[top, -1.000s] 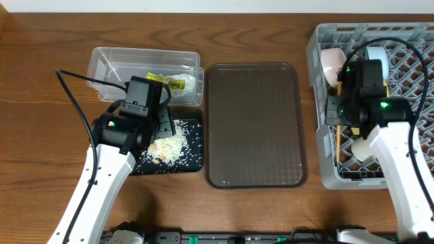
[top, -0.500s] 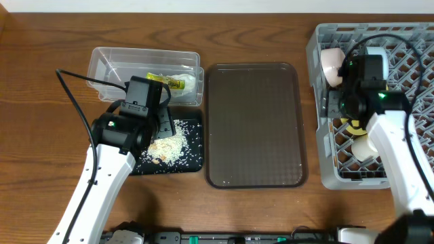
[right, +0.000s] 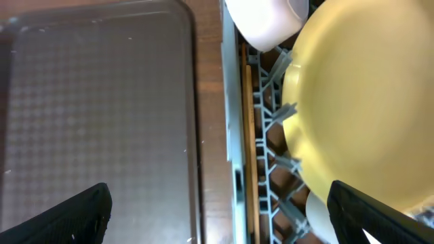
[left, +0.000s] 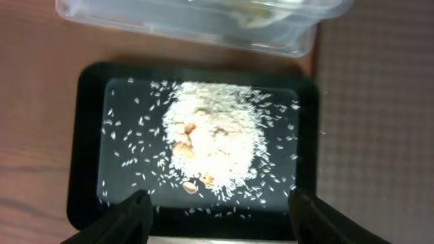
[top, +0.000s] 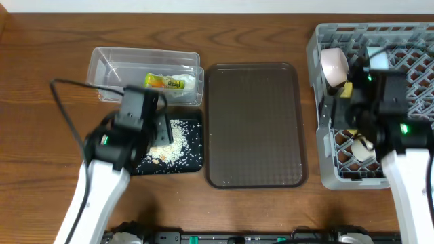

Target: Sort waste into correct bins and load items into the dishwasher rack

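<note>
Loose rice (top: pixel 178 133) covers the black tray (top: pixel 194 162) (wrapper (top: pixel 165 82) in the clear tub (top: pixel 102 59)).

Overhead: bright, even, soft light; shadows faint. Left arm (top: pixel 98 186) and right arm (top: pixel 407 183) smeared by motion blur; table (top: pixel 41 102) sharp. Left wrist: slightly soft, rice (left: pixel 213 139) heap washed out to white. Right wrist: close yellow plate (right: pixel 366 115) out of focus; pale sheen on brown tray (right: pixel 95 102).

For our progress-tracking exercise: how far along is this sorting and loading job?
Done: wrapper and tissue in the clear tub; rice in the black tray; yellow plate, white bowl, cup, chopsticks in the rack. In hand: nothing; left gripper and right gripper open. Left: apparently nothing outside bins or rack.
</note>
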Tool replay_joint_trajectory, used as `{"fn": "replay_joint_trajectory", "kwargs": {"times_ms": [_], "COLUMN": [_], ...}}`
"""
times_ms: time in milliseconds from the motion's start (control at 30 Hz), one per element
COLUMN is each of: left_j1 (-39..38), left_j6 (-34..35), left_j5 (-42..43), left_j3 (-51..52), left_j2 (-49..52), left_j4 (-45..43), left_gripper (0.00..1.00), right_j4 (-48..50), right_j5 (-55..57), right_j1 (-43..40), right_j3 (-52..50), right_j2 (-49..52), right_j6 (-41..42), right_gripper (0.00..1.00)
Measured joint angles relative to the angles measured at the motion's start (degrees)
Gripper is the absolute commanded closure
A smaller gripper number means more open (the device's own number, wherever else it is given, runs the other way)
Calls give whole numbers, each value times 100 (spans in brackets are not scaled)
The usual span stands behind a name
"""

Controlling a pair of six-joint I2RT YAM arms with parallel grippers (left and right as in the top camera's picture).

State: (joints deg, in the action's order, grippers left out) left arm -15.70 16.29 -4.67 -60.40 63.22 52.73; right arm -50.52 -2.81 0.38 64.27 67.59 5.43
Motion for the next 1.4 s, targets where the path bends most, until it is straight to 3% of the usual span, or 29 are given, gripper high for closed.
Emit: {"fn": "replay_joint_trajectory", "kwargs": {"times_ms": [267, 433, 800, 833, 1067, 1267, 1400], "left_j1": [-468, -466, -466, -466, -466, -466, -466], "left_j6": [66, 195, 199, 199, 258, 282, 282], "left_j5": [-4, -2, -4, -4, -4, -4, -2], "left_j3": [1351, 1652, 1652, 1652, 1652, 1652, 1657], "left_j2": [-2885, -3587, -3751, -3751, -3751, -3751, -3751], "left_j4": [-645, -516, -511, -511, -509, -505, -498], "left_gripper": [33, 32, 32, 2, 1, 1, 1], "right_j4": [476, 76, -1421, -1440, -1432, -481, 778], "right_j5": [-2, 24, 46, 46, 68, -251, -326], "right_j1": [-2, -2, -4, -4, -4, -4, 20], "right_j3": [-1587, -2098, -2170, -2170, -2170, -2269, -2789], "right_j2": [-2533, -3558, -3764, -3764, -3764, -4107, -4841], "right_j6": [22, 22, 24, 24, 24, 0, -236], "right_gripper": [1, 1, 1, 1, 1, 1, 1]}}
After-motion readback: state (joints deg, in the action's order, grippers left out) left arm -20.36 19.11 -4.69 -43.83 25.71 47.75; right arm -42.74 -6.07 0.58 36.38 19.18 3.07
